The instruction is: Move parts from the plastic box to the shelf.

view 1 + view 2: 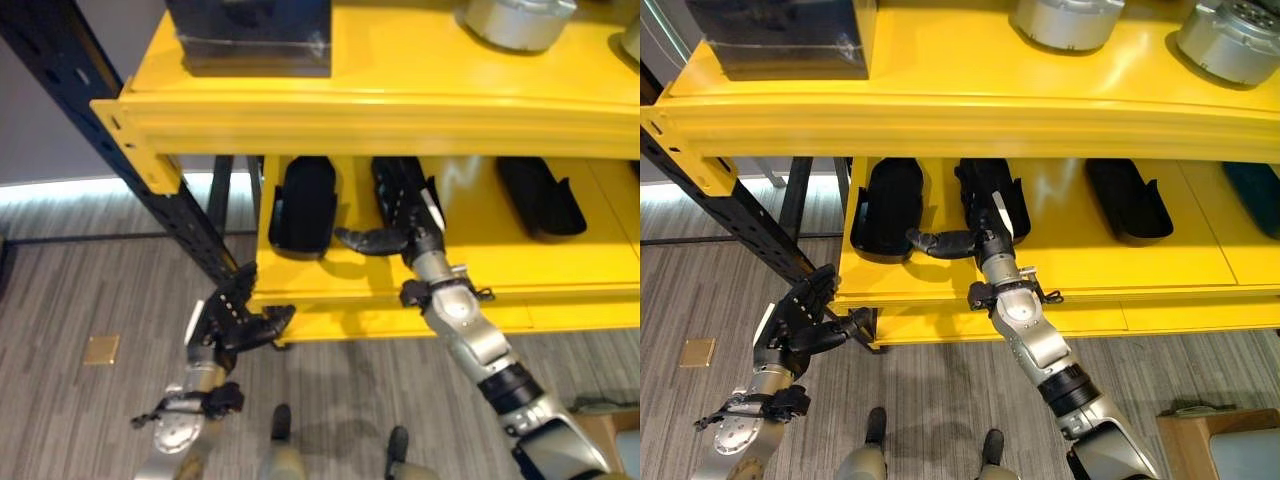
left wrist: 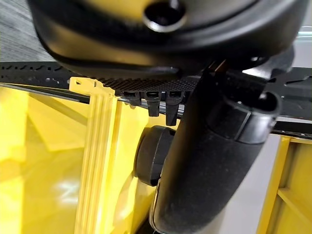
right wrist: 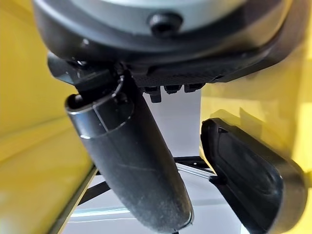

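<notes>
- Two hands work at a yellow shelf [image 1: 1060, 115] on a dark perforated upright [image 1: 150, 190]; the left hand [image 1: 800, 318] is at the lower deck's left front corner, below the edge, fingers spread and loosely curled, nothing in it.
- On the top deck, far left, stands a dark box [image 1: 780, 35]; to its right are silver round parts [image 1: 1065, 20].
- On the lower deck lie four dark oblong parts: the left one [image 1: 888, 208], the middle one [image 1: 990, 195] and, well apart to the right, a third [image 1: 1125, 198], then a fourth at the far right.
- The right hand [image 1: 975, 240] reaches onto the lower deck, its fingers lying straight along the middle part and its thumb stretched out toward the left part; it grips nothing.
- A grey wood-look floor [image 1: 80, 290] lies under the shelf.
</notes>
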`<state>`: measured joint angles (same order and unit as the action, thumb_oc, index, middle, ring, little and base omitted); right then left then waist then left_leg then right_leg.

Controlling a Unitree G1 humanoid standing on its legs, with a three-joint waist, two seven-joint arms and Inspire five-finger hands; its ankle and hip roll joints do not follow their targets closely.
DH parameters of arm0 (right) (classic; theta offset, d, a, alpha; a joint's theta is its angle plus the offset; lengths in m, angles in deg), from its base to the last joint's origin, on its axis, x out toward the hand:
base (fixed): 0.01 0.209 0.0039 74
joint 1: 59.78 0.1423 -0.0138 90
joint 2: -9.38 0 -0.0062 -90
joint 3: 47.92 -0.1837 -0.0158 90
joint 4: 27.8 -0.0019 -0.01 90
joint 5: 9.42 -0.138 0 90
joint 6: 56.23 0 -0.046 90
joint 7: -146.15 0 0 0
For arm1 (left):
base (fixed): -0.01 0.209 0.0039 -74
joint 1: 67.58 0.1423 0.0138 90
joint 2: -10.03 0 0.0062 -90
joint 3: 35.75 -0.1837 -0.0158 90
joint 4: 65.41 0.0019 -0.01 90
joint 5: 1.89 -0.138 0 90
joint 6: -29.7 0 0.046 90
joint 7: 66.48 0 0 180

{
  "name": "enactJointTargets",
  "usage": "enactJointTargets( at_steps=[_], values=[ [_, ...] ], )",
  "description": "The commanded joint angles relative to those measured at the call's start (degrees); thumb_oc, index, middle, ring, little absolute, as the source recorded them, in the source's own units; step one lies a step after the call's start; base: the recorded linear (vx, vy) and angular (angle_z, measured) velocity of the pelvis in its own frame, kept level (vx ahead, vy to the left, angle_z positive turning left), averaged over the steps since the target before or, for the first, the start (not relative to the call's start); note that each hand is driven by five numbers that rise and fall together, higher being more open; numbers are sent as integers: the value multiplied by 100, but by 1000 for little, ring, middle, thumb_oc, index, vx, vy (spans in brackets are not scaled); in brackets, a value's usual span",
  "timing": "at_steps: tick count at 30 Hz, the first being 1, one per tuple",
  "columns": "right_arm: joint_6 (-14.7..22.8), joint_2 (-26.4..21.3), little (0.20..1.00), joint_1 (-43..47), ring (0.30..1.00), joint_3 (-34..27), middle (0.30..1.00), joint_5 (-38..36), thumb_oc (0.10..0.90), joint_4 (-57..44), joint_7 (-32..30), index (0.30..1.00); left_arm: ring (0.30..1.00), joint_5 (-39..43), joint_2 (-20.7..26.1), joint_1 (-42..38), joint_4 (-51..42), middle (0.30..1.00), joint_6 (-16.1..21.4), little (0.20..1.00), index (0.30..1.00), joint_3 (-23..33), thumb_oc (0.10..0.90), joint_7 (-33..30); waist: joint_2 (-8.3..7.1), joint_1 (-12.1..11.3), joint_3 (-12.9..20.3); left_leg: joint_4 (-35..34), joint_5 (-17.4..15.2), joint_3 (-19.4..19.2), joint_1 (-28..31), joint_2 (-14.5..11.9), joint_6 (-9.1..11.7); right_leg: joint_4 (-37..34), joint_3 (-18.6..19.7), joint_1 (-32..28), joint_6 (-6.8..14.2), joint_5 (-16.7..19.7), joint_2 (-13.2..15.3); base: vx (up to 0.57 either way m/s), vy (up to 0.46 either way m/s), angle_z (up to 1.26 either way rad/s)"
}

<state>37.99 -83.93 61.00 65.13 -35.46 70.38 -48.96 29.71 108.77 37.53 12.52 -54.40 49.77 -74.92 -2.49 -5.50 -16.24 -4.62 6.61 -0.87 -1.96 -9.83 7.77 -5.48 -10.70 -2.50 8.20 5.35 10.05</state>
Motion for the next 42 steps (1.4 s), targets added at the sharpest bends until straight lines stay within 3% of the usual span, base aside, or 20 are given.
enactJointTargets(
  at_steps=[1,22,42],
  values=[
    [503,170,1000,1186,1000,-81,1000,-82,900,112,-93,1000,1000,193,465,-323,-927,1000,477,1000,1000,310,900,-163,-168,-21,199,-38,-280,-95,284,354,-447,48,7,-351,20,-18,165,0,0,0],
    [499,402,1000,2240,1000,-208,1000,-283,900,1267,-466,1000,1000,322,536,-295,-1018,1000,591,1000,1000,240,900,-313,-110,-214,-215,-38,-210,-61,73,500,-537,136,16,-99,31,32,260,-6,8,2],
    [474,361,1000,3304,1000,-201,1000,-307,900,2366,-577,1000,1000,509,632,-439,-1093,1000,774,1000,1000,132,900,-373,144,-407,-622,-38,-59,121,-374,704,-602,323,-74,333,56,82,377,-16,10,4]
  ],
)
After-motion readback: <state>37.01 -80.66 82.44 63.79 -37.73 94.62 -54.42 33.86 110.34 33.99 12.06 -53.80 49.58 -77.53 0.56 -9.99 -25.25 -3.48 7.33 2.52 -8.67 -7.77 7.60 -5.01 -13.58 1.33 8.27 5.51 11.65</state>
